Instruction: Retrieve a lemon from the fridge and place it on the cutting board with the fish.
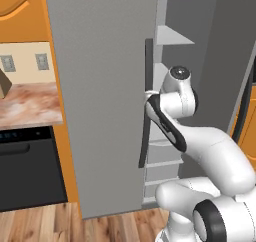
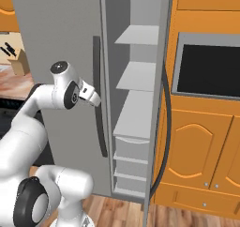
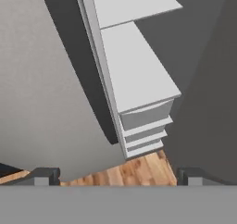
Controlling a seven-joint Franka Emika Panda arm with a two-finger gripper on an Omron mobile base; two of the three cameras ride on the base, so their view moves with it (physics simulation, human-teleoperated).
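While the fridge [image 1: 105,96] fills the middle of the left base view as a tall grey slab, its right-hand door [image 2: 164,104] stands swung open at the centre of the right base view, edge-on to the camera, with a dark curved handle [image 2: 164,141] running down its lower half. The left-hand door [image 2: 56,57] is shut and carries a long dark vertical handle [image 2: 97,94]. Inside the open half, white shelves [image 2: 138,76] are stacked one above another, and below them sit shallow drawers [image 2: 131,158]; the hand view looks down along the same shelves [image 3: 134,65] to the drawers [image 3: 143,126] and a patch of wooden floor [image 3: 134,172]. No lemon, board or fish can be made out on any shelf seen here.

To the right of the fridge in the right base view stand orange cabinets [image 2: 201,151] with a dark oven window [image 2: 208,71] set in them. At the left of the left base view are a marbled counter [image 1: 30,103] and a black dishwasher [image 1: 27,168] beneath it.

The white arm [image 1: 200,146] rises from the lower right of the left base view, bending toward the gap between the doors. Its gripper [image 3: 118,176] hangs just in front of the open compartment, jaws spread wide with nothing between them; the fingertips show at the lower left and lower right of the hand view.
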